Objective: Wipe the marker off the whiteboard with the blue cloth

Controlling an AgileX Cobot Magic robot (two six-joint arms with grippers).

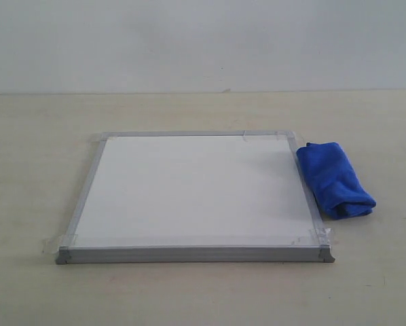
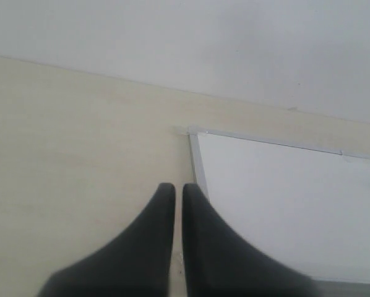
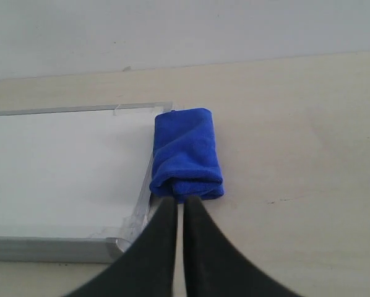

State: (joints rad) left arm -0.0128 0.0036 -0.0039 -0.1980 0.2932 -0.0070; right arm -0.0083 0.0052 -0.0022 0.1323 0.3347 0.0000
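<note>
The smooth, silver-framed whiteboard [image 1: 189, 197] lies flat on the pale matte worktop [image 1: 40, 136]. The plush, folded blue cloth [image 1: 335, 178] rests against its right frame. The tapered black left fingers [image 2: 157, 216] and right fingers [image 3: 163, 229] are each pressed nearly together, holding nothing.

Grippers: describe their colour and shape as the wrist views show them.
The left gripper and right gripper look alike: two matte black fingers each, broad at the base, curving in to slim tips. No cables or markings show. The exterior view shows neither arm.
</note>
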